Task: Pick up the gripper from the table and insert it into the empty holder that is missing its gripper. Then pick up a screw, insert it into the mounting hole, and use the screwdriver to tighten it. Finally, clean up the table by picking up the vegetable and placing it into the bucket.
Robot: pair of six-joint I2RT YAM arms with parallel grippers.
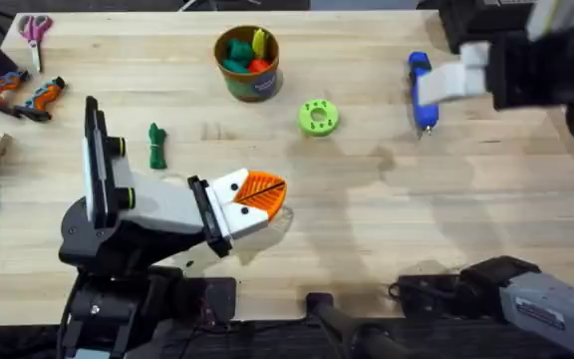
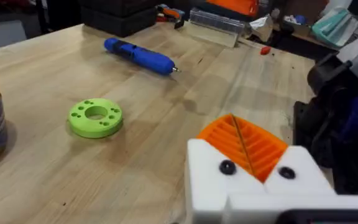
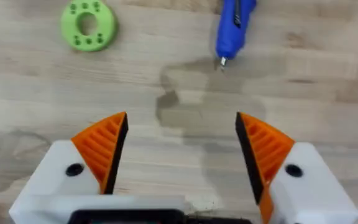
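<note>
Two grippers are seen over the wooden table (image 1: 387,199). The left gripper (image 1: 257,199) is held low near the table's near edge, its arm stretched level toward the right from the lower-left base; its orange ribbed pads (image 2: 244,144) are pressed together, with nothing seen between them. The right gripper (image 3: 182,155) is raised high at the far right, pointed down at the table, its fingers spread wide with nothing held. The screwdriver (image 1: 423,90) is lying flat on the table below and just ahead of the right gripper; its long axis runs from far to near, the thin metal tip toward the near side. A lime green disc (image 1: 318,117) is lying left of it. The vegetable (image 1: 156,146) is lying on the table behind the left arm, lengthwise far to near. The bucket (image 1: 249,64) is standing upright farther back, with toy pieces (image 1: 245,52) inside.
</note>
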